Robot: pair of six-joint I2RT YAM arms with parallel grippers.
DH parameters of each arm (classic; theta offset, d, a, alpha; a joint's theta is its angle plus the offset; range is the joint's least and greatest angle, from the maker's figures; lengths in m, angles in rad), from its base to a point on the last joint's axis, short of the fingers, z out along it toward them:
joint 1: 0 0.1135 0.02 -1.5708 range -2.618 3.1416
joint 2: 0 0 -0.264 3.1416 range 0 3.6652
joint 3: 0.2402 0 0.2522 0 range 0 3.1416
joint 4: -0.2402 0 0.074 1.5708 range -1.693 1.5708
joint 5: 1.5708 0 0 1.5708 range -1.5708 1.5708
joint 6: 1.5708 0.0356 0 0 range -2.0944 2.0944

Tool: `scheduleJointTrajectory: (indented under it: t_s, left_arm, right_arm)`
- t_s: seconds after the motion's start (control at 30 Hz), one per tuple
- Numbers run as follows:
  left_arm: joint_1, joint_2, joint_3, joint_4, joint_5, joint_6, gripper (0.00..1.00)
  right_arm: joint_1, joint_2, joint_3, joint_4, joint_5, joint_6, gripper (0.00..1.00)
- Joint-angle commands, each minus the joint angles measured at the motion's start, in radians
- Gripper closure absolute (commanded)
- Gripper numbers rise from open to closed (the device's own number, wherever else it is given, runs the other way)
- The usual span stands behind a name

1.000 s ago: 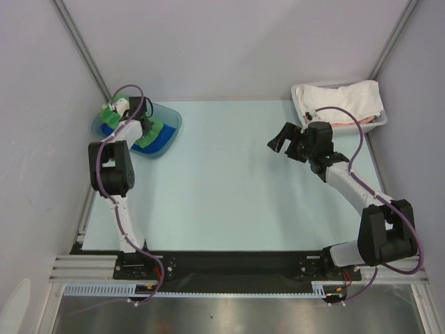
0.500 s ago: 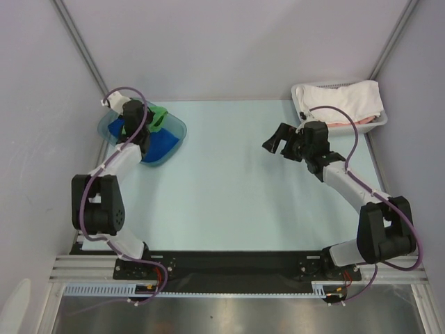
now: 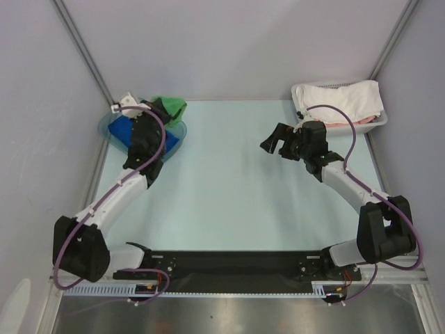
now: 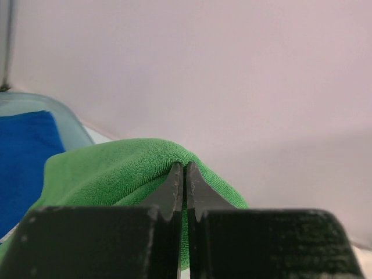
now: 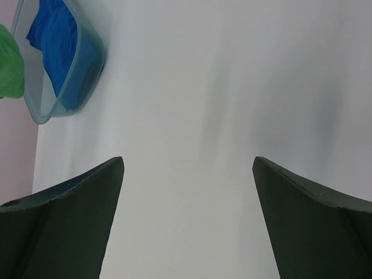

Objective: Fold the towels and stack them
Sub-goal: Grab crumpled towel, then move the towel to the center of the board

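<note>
My left gripper point(image 3: 167, 110) is shut on the green towel point(image 3: 171, 107) and holds it raised above the far edge of the clear blue-tinted bin point(image 3: 111, 127). In the left wrist view the green towel point(image 4: 104, 171) drapes over my closed fingertips point(image 4: 175, 180). The royal blue towel point(image 3: 125, 131) lies in the bin and also shows in the left wrist view point(image 4: 23, 157) and the right wrist view point(image 5: 55, 35). My right gripper point(image 3: 274, 141) is open and empty above the table's right half. The dark purple towel is out of view.
A white basket point(image 3: 303, 109) at the back right holds a white cloth point(image 3: 348, 97) and a pinkish item point(image 3: 341, 123). The pale blue mat point(image 3: 229, 195) covers the table. Grey walls stand close at the back and sides.
My left arm has swung out of the bin toward the back right, lifting the green towel off the blue one. My right gripper has shifted slightly left.
</note>
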Motion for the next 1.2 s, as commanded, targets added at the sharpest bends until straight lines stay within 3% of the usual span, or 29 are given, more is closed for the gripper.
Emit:
scheduleJointTrajectory:
  t_s: [0.0, 0.13, 0.2, 0.27, 0.43, 0.57, 0.7, 0.87, 0.9, 1.17]
  left_arm:
    - [-0.163, -0.107, 0.007, 0.075, -0.091, 0.146, 1.0]
    - [-0.332, -0.133, 0.009, -0.054, -0.152, 0.146, 1.0]
    - [-0.416, -0.11, -0.042, -0.108, -0.134, 0.076, 0.86]
    - [-0.472, -0.08, -0.074, -0.126, -0.136, 0.014, 0.64]
    - [-0.553, 0.014, -0.108, -0.195, -0.078, -0.07, 0.45]
    - [-0.543, 0.009, -0.102, -0.313, -0.102, -0.098, 0.46]
    - [-0.428, 0.002, -0.093, -0.462, -0.053, -0.173, 0.54]
    - [-0.324, 0.065, -0.062, -0.575, 0.053, -0.185, 0.58]
    - [-0.296, 0.089, -0.065, -0.579, 0.082, -0.187, 0.58]
    - [-0.21, 0.155, -0.114, -0.5, 0.225, -0.167, 0.53]
  right_arm:
    - [0.006, -0.023, 0.049, 0.036, 0.02, -0.019, 0.0]
    - [0.007, -0.075, 0.05, 0.004, 0.102, -0.001, 0.0]
    - [0.009, -0.089, 0.045, -0.036, 0.142, 0.013, 0.0]
    - [0.012, -0.106, 0.039, -0.065, 0.165, 0.033, 0.0]
    - [0.058, -0.127, 0.026, -0.151, 0.254, 0.027, 0.0]
    - [0.165, -0.136, 0.022, -0.212, 0.312, 0.009, 0.0]
    - [0.294, -0.14, -0.036, -0.233, 0.409, 0.05, 0.07]
    - [0.473, -0.117, -0.091, -0.165, 0.481, 0.087, 0.3]
    - [0.541, -0.097, -0.083, -0.164, 0.532, 0.088, 0.3]
    - [0.698, 0.15, -0.001, -0.085, 0.595, 0.101, 0.3]
